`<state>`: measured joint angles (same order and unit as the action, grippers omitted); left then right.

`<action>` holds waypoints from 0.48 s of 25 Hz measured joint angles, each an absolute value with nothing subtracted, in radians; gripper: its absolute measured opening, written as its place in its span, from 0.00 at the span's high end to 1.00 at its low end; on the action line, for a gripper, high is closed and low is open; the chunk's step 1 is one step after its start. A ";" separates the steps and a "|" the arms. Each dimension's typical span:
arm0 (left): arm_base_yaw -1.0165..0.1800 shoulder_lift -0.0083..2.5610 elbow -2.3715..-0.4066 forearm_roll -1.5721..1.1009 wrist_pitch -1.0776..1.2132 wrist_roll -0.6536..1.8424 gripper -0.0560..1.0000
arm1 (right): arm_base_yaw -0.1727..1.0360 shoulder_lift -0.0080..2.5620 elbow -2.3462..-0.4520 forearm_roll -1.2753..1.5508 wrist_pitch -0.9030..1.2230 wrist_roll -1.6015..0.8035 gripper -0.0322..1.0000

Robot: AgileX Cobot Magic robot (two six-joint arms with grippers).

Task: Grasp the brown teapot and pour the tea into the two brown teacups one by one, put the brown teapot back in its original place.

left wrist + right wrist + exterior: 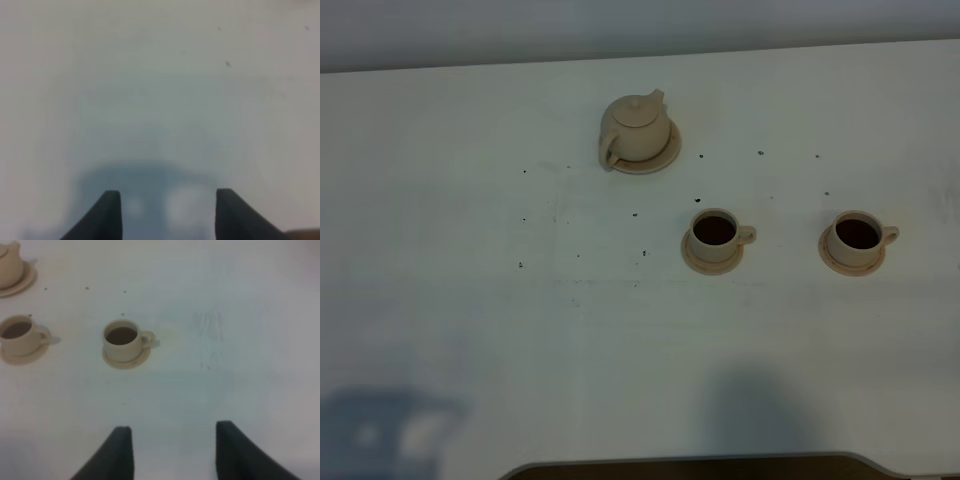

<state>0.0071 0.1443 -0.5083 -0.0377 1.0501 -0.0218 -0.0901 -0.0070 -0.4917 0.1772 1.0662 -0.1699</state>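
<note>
- The brown teapot [634, 128] sits upright on its round saucer [666, 154] in the upper middle of the high view, spout toward the upper right, loop handle toward the lower left.
- In the right wrist view only a slice of the teapot shows, cut off at the frame's upper left corner.
- Two brown teacups stand on small saucers right of centre in the high view, the left cup [714, 234] and the right cup [857, 237] well apart, both holding dark liquid, handles pointing right.
- Small dark specks dot the white table [470, 300] around the crockery; what they are cannot be made out.
- Neither arm appears in the high view, only soft shadows along the bottom edge.
- The left gripper [168, 210] hangs over bare tabletop, jaws apart, nothing between them; only its fingertips show, the picture blurred.
- The right gripper [174, 450] likewise shows just two dark fingertips, spread and empty, well short of the nearer cup.
</note>
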 joint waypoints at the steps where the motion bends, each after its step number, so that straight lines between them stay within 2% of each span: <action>1: 0.022 0.138 -0.508 -0.038 1.050 -0.021 0.54 | -0.090 -0.007 -0.492 0.177 1.066 -0.170 0.58; 12: 0.050 0.000 -0.508 -0.038 1.052 -0.018 0.54 | -0.090 -0.007 -0.492 0.177 1.066 -0.170 0.58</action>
